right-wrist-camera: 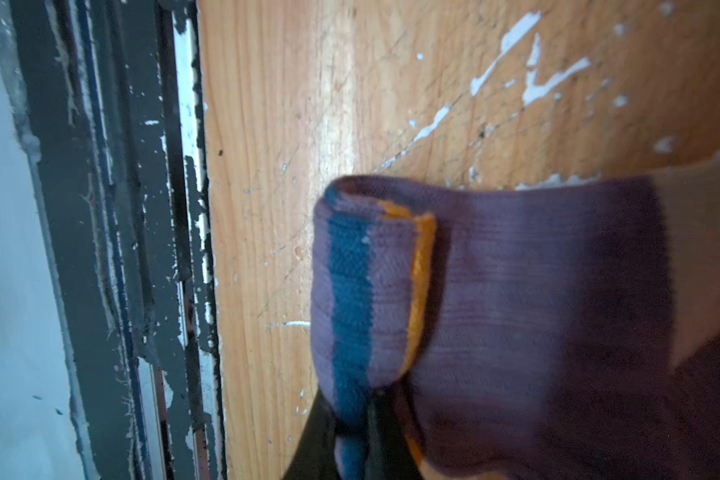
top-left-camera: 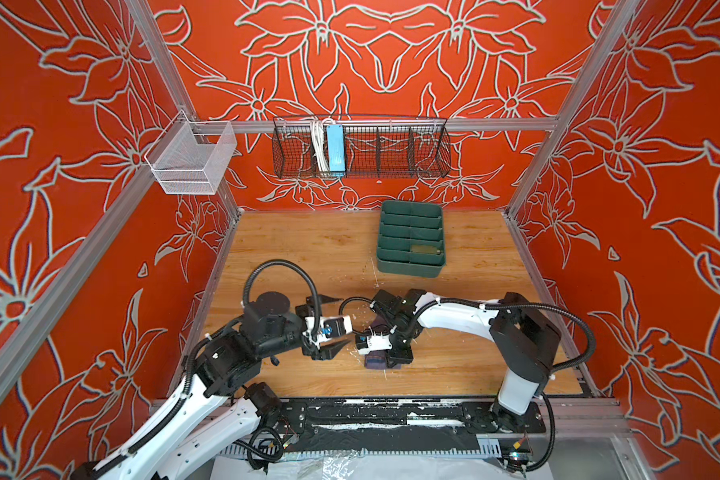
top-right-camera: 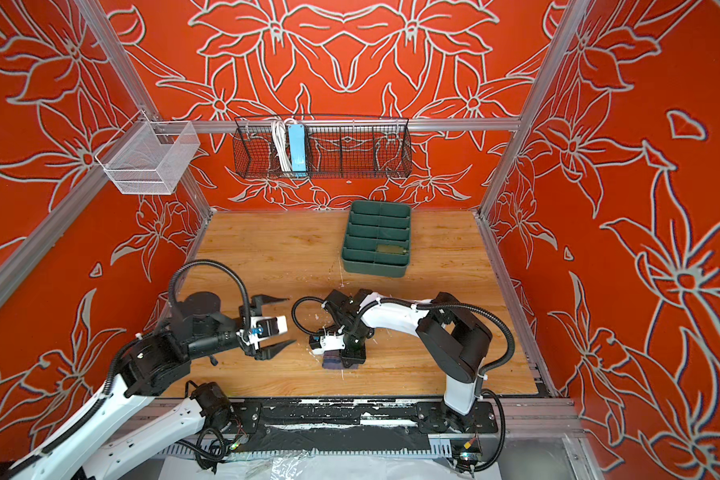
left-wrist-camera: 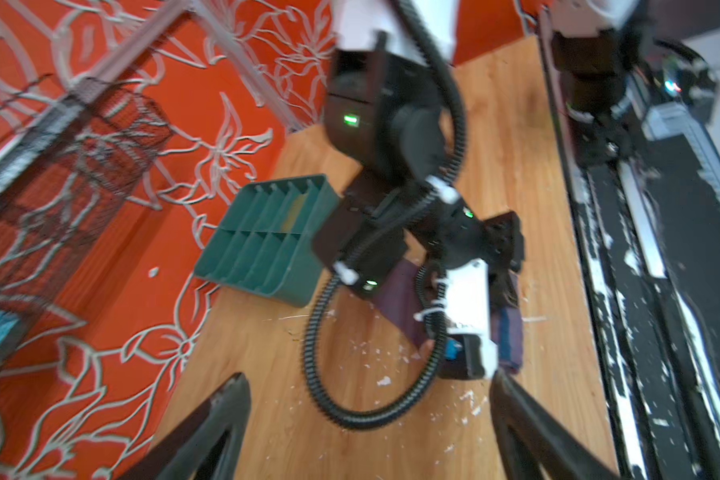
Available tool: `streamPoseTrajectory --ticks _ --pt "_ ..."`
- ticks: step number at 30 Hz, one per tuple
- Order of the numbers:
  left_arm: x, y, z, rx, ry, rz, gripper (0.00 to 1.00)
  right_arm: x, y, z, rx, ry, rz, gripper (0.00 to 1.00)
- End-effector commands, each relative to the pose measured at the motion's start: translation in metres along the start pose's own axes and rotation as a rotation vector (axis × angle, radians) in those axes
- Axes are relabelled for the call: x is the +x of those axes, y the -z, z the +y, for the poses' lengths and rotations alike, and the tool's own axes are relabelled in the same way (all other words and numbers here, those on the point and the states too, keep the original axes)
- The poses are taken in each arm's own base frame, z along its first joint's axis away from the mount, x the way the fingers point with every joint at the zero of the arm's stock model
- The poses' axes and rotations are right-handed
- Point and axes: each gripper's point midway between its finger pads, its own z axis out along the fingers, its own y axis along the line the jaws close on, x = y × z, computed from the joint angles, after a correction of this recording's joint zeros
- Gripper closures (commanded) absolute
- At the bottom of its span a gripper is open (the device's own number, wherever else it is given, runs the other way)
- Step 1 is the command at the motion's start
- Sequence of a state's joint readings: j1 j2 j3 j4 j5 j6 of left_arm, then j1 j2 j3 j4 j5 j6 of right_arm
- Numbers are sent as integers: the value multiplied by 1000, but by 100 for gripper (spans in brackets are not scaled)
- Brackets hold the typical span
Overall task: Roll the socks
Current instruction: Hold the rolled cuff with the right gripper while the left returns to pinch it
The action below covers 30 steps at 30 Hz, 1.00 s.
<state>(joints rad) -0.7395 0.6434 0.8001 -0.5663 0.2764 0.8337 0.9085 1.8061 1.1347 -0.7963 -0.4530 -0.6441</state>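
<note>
Right hand [right-wrist-camera: 350, 434] pinched tight on the sock [right-wrist-camera: 516, 291], at one end of its folded-over cuff [right-wrist-camera: 366, 291], lower centre of the right wrist view. Only about one turn made, by the look of it: blue and orange stripes wrapped over, the rest of the purple leg flat on the bench [right-wrist-camera: 308, 104] toward the right edge of that frame. In both top views, same sock [top-left-camera: 374, 362] below centre, mostly hidden under the right hand [top-left-camera: 398, 353]. Left hand [top-left-camera: 345, 321] spread wide and empty, just left of the sock, not touching it. Likewise in the left wrist view: fingers [left-wrist-camera: 221, 419] apart along the bottom edge, sock [left-wrist-camera: 400, 299] beyond them.

Olive thing [top-left-camera: 425, 249], flat, in the lower right of the tray [top-left-camera: 410, 272], above centre in the top views. Too small to tell what it is.

Risks, as a judgement:
- Grip on one end of the fold only, so the far end likely to lag and the roll to come out skewed or cone-shaped.
- Loose first turn. Could spring open on any slackening of the pinch.
- Nothing pinning the flat part. Could drag across the bench instead of rolling.
- Hands close together. Could clash, or snag the cable [left-wrist-camera: 321, 374] looping from the right arm, should the left hand move in.
</note>
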Motion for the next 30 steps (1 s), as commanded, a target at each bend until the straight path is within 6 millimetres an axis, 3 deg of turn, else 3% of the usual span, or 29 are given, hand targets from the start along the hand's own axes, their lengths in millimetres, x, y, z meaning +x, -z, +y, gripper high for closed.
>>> streamPoseTrajectory --ticks 1,4,10,14,19,30 --pt "28 -28 -29 52 -239 126 12 4 -6 -5 -42 11 27 100" --pt "50 -60 -64 122 -401 213 12 5 -5 -9 -53 -4 33 100" --pt "65 -118 -113 192 -529 278 19 10 -5 -13 -73 -25 39 100" --pt "64 -149 -115 178 -409 359 28 13 -6 -15 -81 -34 43 100" --pt "82 -175 -115 126 -384 452 36 12 -3 -15 -91 -35 27 100" --pt "124 -191 -117 96 -431 662 88 10 5 -15 -108 -49 -11 100"
